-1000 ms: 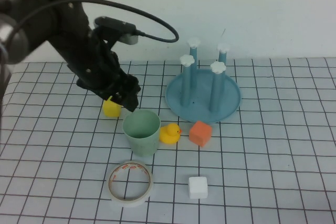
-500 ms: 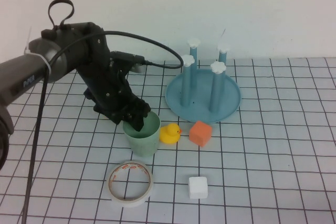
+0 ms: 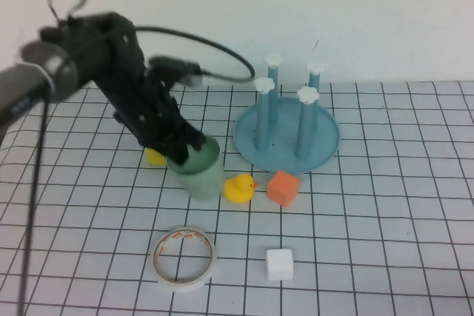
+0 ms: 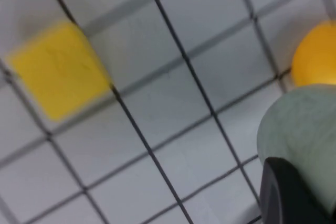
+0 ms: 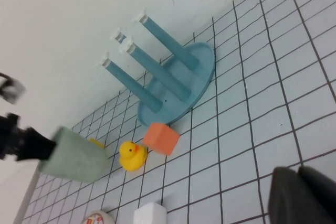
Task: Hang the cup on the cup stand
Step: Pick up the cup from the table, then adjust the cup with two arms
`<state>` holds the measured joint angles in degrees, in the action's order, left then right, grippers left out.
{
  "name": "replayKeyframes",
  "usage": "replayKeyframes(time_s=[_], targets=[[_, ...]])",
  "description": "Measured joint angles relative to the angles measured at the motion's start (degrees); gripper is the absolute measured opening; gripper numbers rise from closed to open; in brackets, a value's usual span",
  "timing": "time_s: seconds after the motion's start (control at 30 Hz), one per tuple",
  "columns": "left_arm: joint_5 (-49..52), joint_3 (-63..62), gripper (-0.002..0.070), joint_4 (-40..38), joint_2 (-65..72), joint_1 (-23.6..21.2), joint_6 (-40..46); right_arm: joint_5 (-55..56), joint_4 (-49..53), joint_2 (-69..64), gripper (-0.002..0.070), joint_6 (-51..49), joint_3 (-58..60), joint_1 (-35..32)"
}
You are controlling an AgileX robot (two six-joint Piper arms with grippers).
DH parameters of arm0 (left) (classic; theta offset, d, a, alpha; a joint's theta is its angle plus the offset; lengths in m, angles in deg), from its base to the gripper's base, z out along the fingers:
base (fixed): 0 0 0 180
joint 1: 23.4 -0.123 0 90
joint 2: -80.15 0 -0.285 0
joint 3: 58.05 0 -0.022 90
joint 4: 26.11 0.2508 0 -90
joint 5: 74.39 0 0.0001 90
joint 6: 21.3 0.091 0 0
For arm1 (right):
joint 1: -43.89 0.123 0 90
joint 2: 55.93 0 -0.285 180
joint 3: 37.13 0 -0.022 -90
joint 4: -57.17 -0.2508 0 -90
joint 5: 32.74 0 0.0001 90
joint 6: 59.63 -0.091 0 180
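Observation:
The pale mint-green cup (image 3: 200,174) is tilted, just left of the rubber duck, and my left gripper (image 3: 185,150) is shut on its rim from the back left. In the left wrist view one dark finger (image 4: 286,192) presses against the cup wall (image 4: 304,124). The blue cup stand (image 3: 287,132), with four white-capped pegs, sits to the cup's right at the back. The right wrist view shows the cup (image 5: 74,156) and the stand (image 5: 178,85). My right gripper (image 5: 299,174) is shut and empty over the mat, outside the high view.
A yellow duck (image 3: 239,188) and an orange cube (image 3: 282,187) lie between cup and stand. A yellow cube (image 3: 154,157) is behind the cup. A tape roll (image 3: 184,257) and a white cube (image 3: 279,264) lie nearer the front.
My left gripper came down from behind onto the cup's rim and closed on it. The cup has since tipped and shifted slightly toward the back.

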<state>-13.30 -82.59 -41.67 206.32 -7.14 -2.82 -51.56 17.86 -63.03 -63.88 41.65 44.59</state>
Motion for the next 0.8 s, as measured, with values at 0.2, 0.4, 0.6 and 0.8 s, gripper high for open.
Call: replayKeyframes(time_s=[0.2,0.4,0.6,0.8], targets=[[-5.6,0.0,0.0006,0.2,-10.3,-1.3,0.8,0.0,0.0,0.0,0.0011,0.0,0.0,0.0],[-14.3,10.2,0.0006,0.2,-25.7,-1.7,4.7,0.0,0.0,0.0,0.0011,0.0,0.0,0.0],[-37.4,36.7,0.0006,-4.8,-44.7,-1.8,5.3,0.0,0.0,0.0,0.0011,0.0,0.0,0.0],[-69.7,60.9,0.0006,-16.1,-60.7,-1.8,3.9,0.5,0.0,0.0,0.0011,0.1,0.0,0.0]])
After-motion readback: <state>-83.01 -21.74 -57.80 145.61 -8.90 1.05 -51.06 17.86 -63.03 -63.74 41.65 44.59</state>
